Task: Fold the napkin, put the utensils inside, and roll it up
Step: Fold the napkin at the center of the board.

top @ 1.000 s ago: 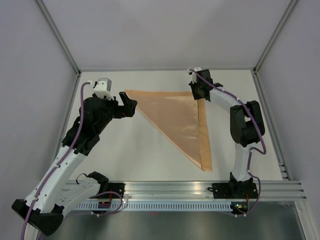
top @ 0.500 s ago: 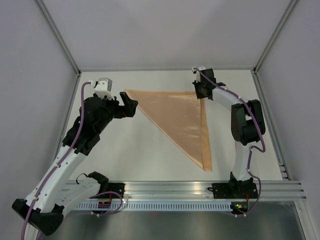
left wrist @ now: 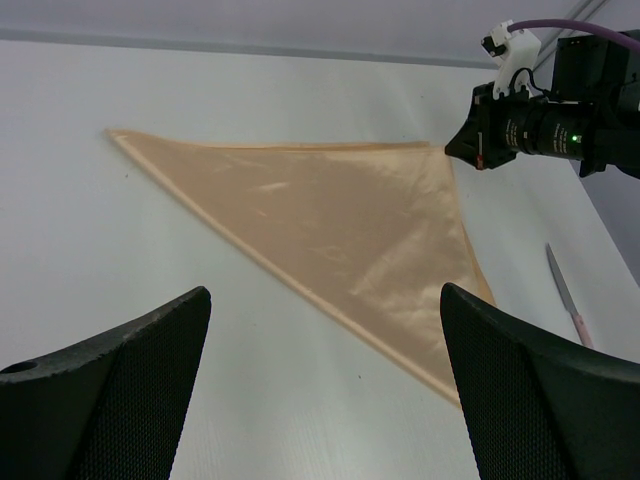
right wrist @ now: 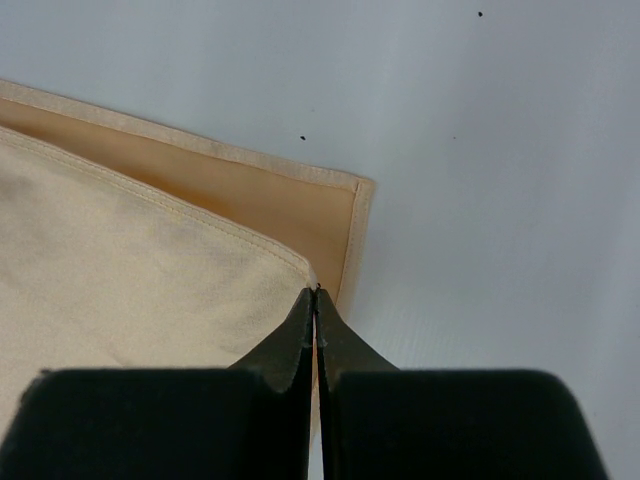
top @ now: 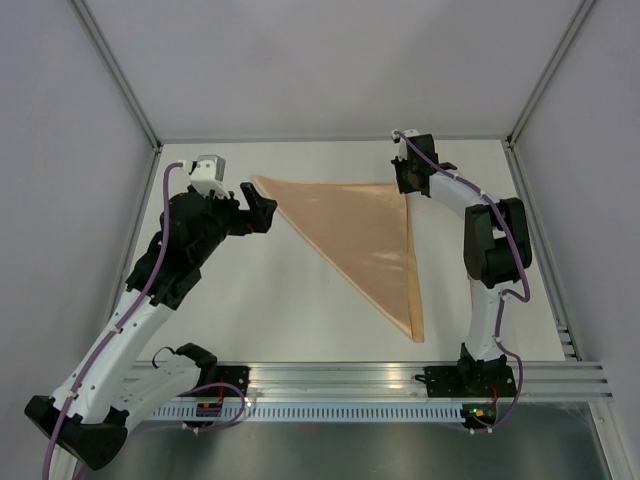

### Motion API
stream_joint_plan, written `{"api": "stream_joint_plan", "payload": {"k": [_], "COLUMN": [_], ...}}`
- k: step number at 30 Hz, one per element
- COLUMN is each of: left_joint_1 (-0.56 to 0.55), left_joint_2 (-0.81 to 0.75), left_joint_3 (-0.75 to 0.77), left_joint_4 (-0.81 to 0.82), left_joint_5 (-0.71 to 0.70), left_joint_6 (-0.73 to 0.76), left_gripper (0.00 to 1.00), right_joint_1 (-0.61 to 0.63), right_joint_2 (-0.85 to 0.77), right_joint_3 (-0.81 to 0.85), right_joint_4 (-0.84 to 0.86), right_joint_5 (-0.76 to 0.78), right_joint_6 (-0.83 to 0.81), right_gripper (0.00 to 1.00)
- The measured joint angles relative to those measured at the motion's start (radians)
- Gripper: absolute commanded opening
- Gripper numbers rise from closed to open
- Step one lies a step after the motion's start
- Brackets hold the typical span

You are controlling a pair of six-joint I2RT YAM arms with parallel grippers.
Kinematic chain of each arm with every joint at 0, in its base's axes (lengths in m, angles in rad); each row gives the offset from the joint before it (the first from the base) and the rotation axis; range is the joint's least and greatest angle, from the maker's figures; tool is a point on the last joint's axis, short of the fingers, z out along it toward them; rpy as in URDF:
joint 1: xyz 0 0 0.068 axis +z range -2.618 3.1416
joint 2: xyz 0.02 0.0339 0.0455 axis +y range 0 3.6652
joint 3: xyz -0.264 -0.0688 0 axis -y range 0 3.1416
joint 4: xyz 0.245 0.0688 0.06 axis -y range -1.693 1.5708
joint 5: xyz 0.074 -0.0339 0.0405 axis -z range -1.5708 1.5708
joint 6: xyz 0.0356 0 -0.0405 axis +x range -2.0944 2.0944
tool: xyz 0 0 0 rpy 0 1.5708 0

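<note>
The peach-orange napkin (top: 365, 235) lies folded into a triangle on the white table, one point near the front and a long edge along the back. My right gripper (top: 407, 183) is shut on the top layer's corner at the far right; in the right wrist view (right wrist: 316, 292) that corner sits just inside the lower layer's corner (right wrist: 345, 215). My left gripper (top: 258, 213) stands open high above the table, nothing between its fingers (left wrist: 130, 350). A slim pinkish-grey utensil (left wrist: 565, 298) lies on the table to the right of the napkin (left wrist: 330, 220).
A metal rail (top: 400, 378) runs along the near edge by the arm bases. Grey walls and frame posts (top: 530, 100) close in the table at the back and sides.
My right gripper has carried the top layer's corner a little to the right, so the exposed strip of lower layer along the right edge has narrowed. The left arm has not moved.
</note>
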Motion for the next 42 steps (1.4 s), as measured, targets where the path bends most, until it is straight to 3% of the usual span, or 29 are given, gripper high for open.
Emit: {"api": "stream_joint_plan", "payload": {"k": [42], "left_joint_1": [0.000], "left_joint_2": [0.004], "left_joint_3": [-0.024], "left_joint_4": [0.006], "left_joint_5": [0.005], "left_joint_6": [-0.014], "left_gripper": [0.99], "right_joint_1": [-0.019], "right_joint_2": [0.108], "right_joint_3": [0.131], "right_joint_4": [-0.031], "right_joint_5": [0.005], "right_joint_6": [-0.013], "right_gripper": [0.01]}}
